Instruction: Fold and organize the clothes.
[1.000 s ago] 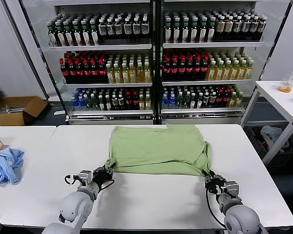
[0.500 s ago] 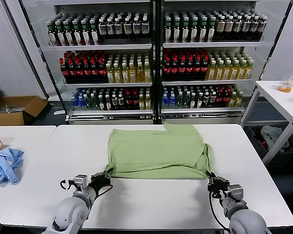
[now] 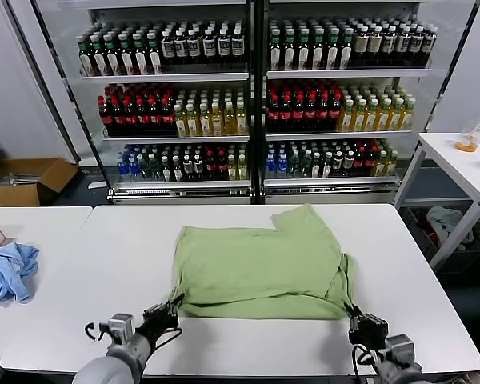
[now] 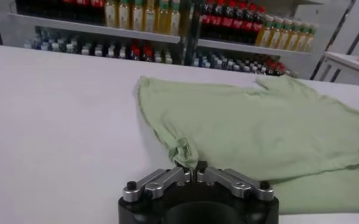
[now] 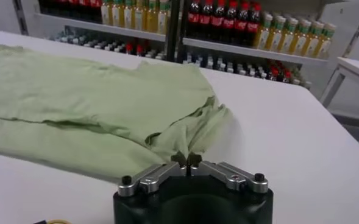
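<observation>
On the white table [image 3: 432, 272], my left gripper [image 3: 170, 307] and right gripper [image 3: 354, 314] each pinch a near corner of the green shirt [image 3: 256, 264].

Head view: you look from above, forward and down across the white table [image 3: 432, 264], with the drinks cooler [image 3: 252, 96] filling 12 o'clock and a side table [image 3: 464, 164] at 2 o'clock. Widest of the three; both arms enter at the near edge.

Left wrist view: you sit low, right behind the left gripper [image 4: 194, 173], facing along the tabletop toward the cooler. Very close to the cloth.

Right wrist view: same low, close setup behind the right gripper [image 5: 187, 162], facing the cooler shelves.

Shared ground: all three views take in the green shirt [image 3: 260, 264] on the table, and the bottle rows behind.
</observation>
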You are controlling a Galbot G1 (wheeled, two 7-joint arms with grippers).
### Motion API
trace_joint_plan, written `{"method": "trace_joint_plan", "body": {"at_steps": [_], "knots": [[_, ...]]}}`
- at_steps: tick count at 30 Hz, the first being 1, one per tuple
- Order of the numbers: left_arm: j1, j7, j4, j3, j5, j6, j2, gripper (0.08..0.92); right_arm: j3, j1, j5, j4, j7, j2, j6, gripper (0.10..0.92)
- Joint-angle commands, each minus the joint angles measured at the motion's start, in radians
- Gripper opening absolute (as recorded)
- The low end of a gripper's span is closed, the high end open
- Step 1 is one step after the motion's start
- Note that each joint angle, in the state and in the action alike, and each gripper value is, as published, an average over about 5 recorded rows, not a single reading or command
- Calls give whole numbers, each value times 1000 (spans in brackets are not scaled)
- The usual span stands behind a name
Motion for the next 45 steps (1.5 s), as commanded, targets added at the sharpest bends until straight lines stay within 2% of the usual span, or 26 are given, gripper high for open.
{"method": "trace_joint_plan", "body": {"at_steps": [1, 10, 14, 20, 26, 32, 35, 40, 45], "knots": [[245, 0, -155, -82, 42, 2, 13, 105, 72, -189, -39, 104, 1, -9, -7, 122], [339, 8, -204, -99, 118, 18, 32, 105, 73, -244, -118, 148, -1, 4, -53, 142], [331, 11, -223, -108, 136, 18, 40, 124, 63, -211, -135, 158, 1, 10, -59, 239], [261, 4, -240, -164, 89, 17, 82, 279, 86, -134, -117, 187, 4, -14, -30, 403], [113, -55, -163, -177, -39, -8, 136, 453, 46, 93, -7, 114, 35, -44, -31, 576], [-113, -82, -11, -94, -67, -20, 173, 626, -97, 437, 133, -58, 70, -60, -86, 747], [-228, -89, 73, -40, -68, -18, 175, 713, -187, 581, 167, -160, 79, -54, -107, 805], [-384, -121, 204, 65, -67, -5, 155, 812, -307, 806, 201, -331, 88, -32, -134, 822], [-524, -140, 336, 172, -45, 15, 124, 822, -410, 981, 224, -499, 94, 11, -153, 823]]}}
